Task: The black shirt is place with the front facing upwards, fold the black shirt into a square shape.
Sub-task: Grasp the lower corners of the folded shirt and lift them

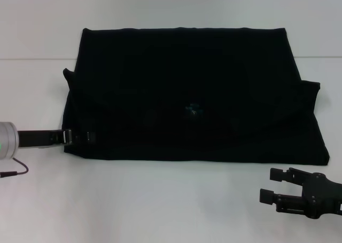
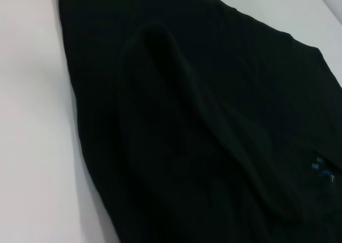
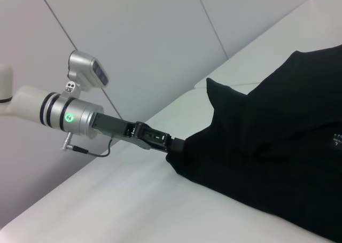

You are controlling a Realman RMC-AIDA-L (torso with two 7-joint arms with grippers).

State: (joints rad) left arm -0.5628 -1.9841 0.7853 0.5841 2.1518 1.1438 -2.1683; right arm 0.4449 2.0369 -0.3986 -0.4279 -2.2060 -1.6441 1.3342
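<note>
White table [image 1: 160, 200] w/ pale wall panels behind is carrying the black shirt [image 1: 192, 99], lying spread flat mid-table. Left gripper [image 1: 88, 137] is reaching in at the shirt's near-left corner; right wrist view is showing its tip buried in the hem there, can't tell finger state. Left wrist view is only showing folds & blue neck label [image 2: 322, 167]. Right gripper [image 1: 272, 185] is hovering open, empty, apart from near-right edge.
</note>
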